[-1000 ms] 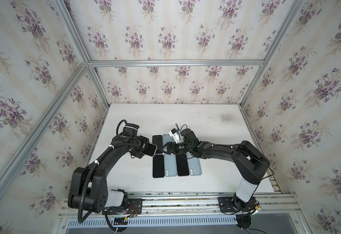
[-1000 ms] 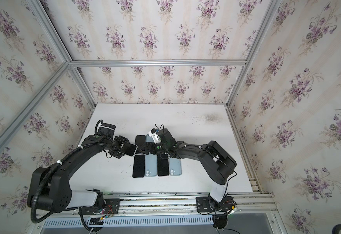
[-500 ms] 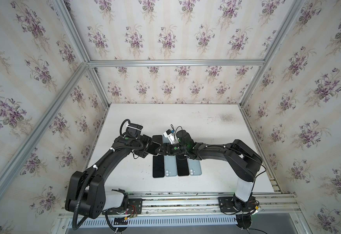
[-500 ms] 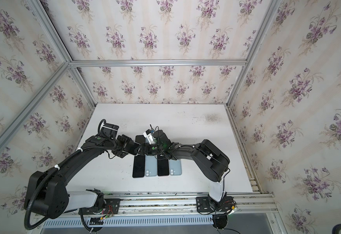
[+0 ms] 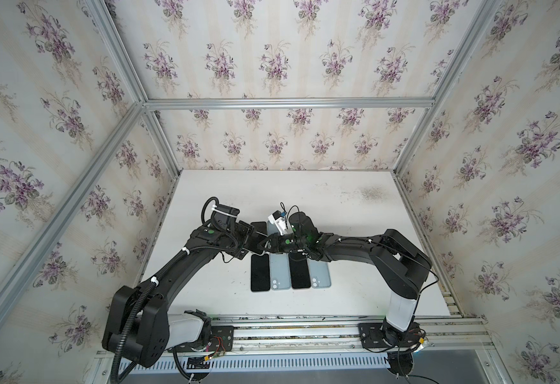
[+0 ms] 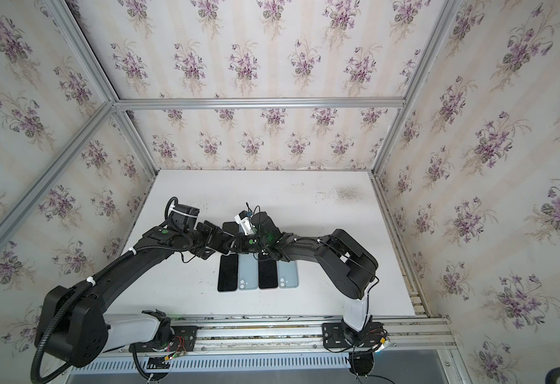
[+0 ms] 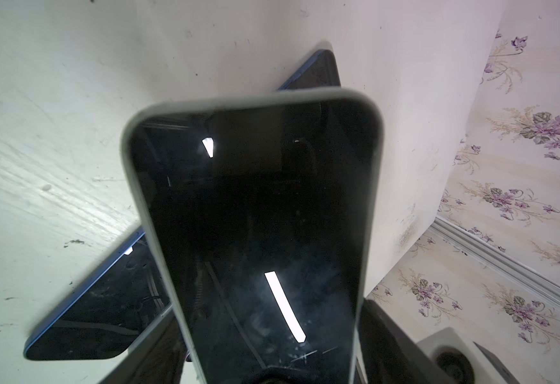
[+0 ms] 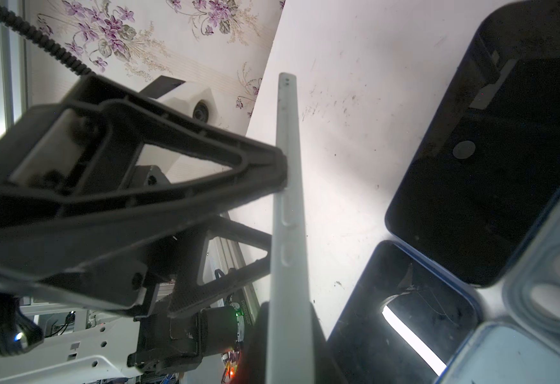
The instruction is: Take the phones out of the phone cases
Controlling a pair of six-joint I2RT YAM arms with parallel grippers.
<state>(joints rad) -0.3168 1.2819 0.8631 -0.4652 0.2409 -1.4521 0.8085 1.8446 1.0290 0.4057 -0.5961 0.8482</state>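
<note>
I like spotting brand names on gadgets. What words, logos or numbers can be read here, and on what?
No text here reads clearly.
Cased phone: dark screen, no logo visible.
Phones on the table: no brand visible on screens or backs.
Print on a motor: too small and blurred to read.
Wallpaper: flowers only.

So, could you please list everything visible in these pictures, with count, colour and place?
cased phone: 1, dark screen, pale grey case, lifted at the centre.
black phones: 2, black, screens up, front row.
light blue pieces: 2, light blue, lenses up, same row, alternating; phones or empty cases, cannot tell.
back-row pieces: at least 2, black and light blue, partly hidden.
table: 1, white, under everything.
walls: purple floral, around.
left arm, left fingers: black, closed on the cased phone.
right arm, right fingers: black, shut on the same phone.
</note>
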